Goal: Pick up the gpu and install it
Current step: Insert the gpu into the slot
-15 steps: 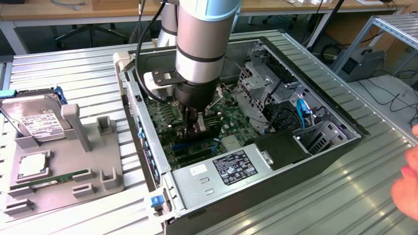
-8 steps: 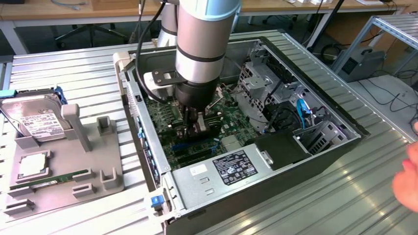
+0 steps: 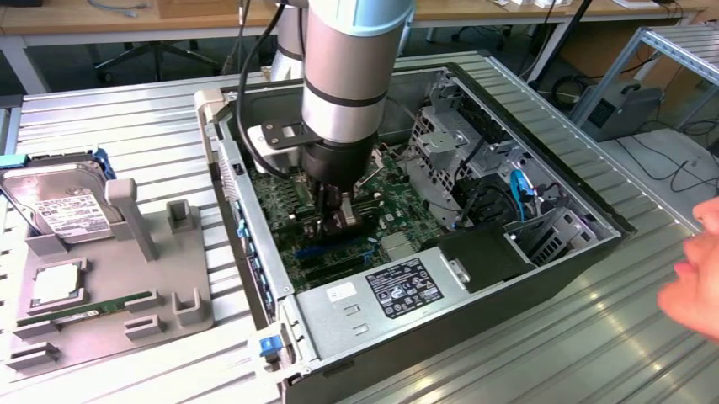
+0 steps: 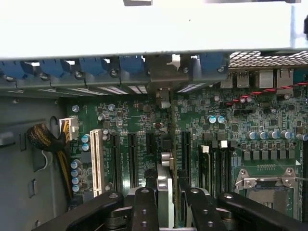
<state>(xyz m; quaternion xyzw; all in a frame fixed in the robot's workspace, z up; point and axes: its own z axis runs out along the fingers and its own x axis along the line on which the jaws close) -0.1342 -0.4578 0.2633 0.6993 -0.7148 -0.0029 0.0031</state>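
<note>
GPU (image 4: 166, 192) stands on edge between the claw (image 4: 168, 202) fingers (image 4: 144, 207), which are partly closed on it, above the motherboard (image 4: 240, 120) expansion slots (image 4: 130, 159) inside the open computer case (image 3: 584, 252). Judged stiff, light and fragile: hold by the board edges, never the cooler. At the exterior view's left, a hard drive (image 3: 62, 210) and memory stick (image 3: 96, 307) rest in a grey holder (image 3: 168, 303) on the bench (image 3: 124, 126).

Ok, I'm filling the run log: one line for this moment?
hand: shut on gpu | place: inside open PC case, above motherboard slots | gpu: edge-on, upright | seated: cannot tell
</note>
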